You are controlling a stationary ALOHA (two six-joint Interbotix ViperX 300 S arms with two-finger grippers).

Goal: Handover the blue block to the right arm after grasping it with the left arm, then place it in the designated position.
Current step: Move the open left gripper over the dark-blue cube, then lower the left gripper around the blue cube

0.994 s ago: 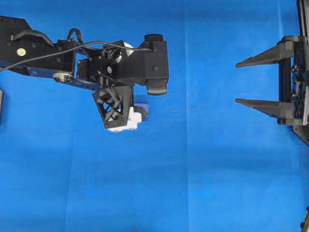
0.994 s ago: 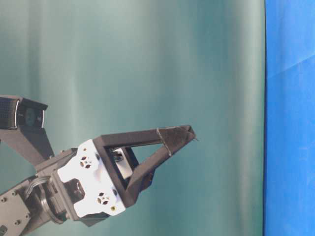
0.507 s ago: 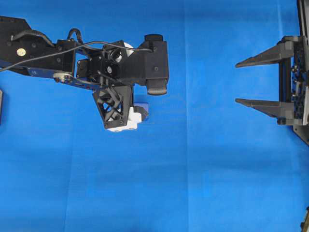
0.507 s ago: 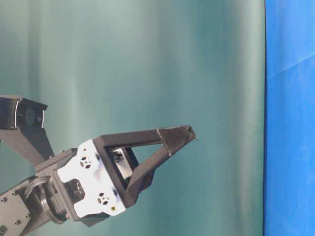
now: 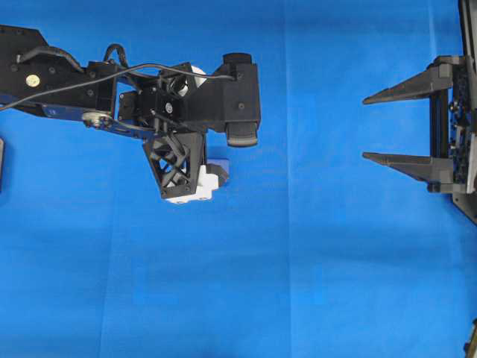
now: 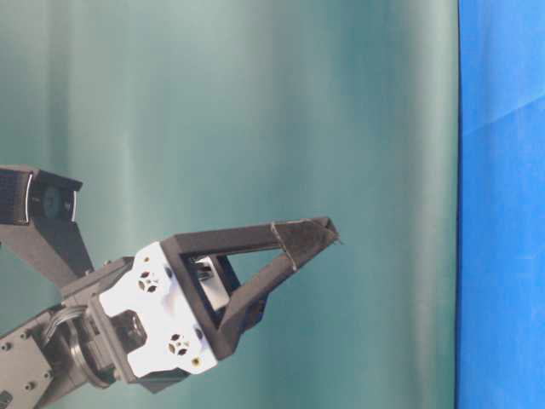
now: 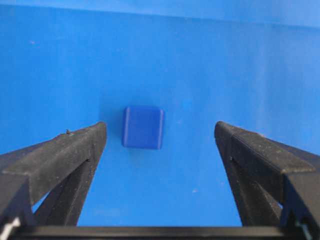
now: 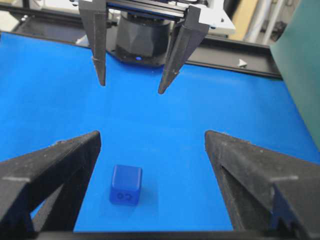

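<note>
While the blue block (image 7: 143, 127) rests on the cloth (image 7: 200, 60) between the left gripper's (image 7: 160, 137) wide, empty fingers, off-centre closing risks nudging it; right gripper (image 5: 376, 127) gapes wide.

Tabletop (image 5: 320, 261): was covered by a bright blue cloth (image 7: 240, 60), faintly creased. One blue block (image 7: 143, 127) was set directly upon the cloth.

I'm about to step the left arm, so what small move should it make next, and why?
Probably lower the left gripper straight down over the blue block. Its jaws are wide open, the block lies untouched on the blue cloth between the fingers, slightly nearer one of them, so nudge sideways first.
</note>
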